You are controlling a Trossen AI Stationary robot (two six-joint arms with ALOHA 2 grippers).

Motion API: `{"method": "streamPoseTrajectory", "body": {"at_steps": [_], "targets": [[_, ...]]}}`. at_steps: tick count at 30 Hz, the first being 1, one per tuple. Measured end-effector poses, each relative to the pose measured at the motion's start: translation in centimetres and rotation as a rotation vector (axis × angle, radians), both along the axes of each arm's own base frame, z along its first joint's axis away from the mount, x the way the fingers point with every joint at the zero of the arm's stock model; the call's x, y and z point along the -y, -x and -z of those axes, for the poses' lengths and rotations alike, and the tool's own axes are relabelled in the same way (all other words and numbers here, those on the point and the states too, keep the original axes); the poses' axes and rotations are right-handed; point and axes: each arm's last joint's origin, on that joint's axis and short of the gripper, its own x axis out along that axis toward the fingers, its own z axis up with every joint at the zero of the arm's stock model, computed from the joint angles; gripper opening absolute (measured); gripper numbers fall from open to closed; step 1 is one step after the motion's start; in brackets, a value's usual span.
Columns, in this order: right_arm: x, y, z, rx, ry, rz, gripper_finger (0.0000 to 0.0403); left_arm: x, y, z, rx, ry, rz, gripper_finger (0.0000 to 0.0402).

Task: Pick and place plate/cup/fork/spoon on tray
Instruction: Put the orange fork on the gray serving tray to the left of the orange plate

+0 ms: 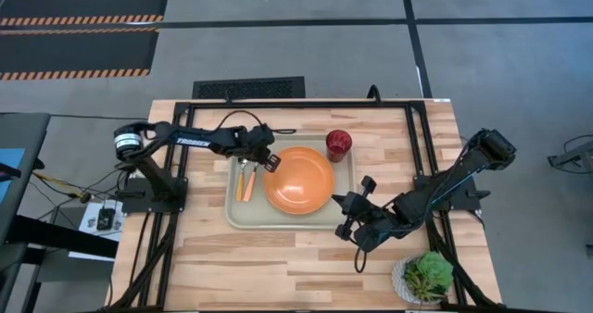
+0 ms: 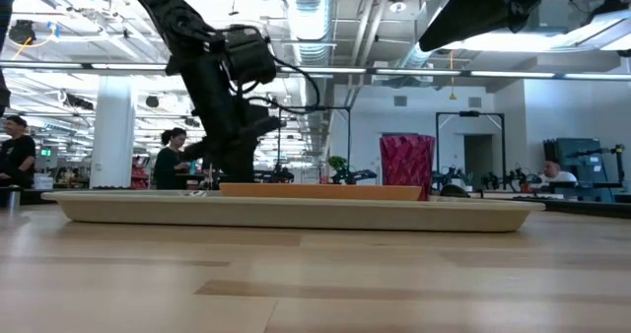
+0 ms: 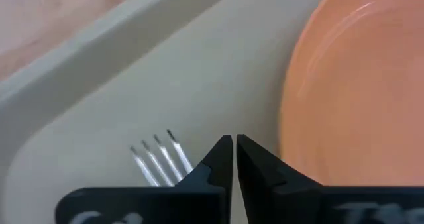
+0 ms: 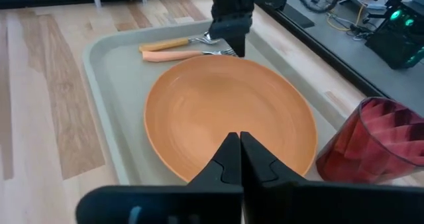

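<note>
The cup (image 1: pixel 339 145) stands on the tray, in its far right corner. The right gripper (image 1: pixel 350 202), fingers together, hovers at the tray's right rim — the nearer. The left gripper (image 1: pixel 271 162), also closed, hangs over the fork (image 1: pixel 248 178).

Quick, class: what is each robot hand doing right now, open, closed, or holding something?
Left hand: closed, empty, over the tray by the fork.
Right hand: closed, empty.

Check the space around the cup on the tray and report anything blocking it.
The cup stands on the tray, in its far right corner. Inside, the plate fills the nearest area, so only narrow bare strips remain beside it.
</note>
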Motion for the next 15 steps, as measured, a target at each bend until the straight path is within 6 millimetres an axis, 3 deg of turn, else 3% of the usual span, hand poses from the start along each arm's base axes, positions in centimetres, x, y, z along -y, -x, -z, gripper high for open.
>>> {"method": "streamPoseTrajectory", "body": {"at_steps": [7,15], "targets": [[-0.1,0.0,0.0,0.002,-0.002,-0.001,0.0004,-0.4,-0.1,1.9,-0.071,-0.013,-0.037,0.0005],[-0.1,0.0,0.0,0.002,-0.002,-0.001,0.0006,-0.5,0.0,1.6,-0.073,-0.043,-0.073,0.0005]]}}
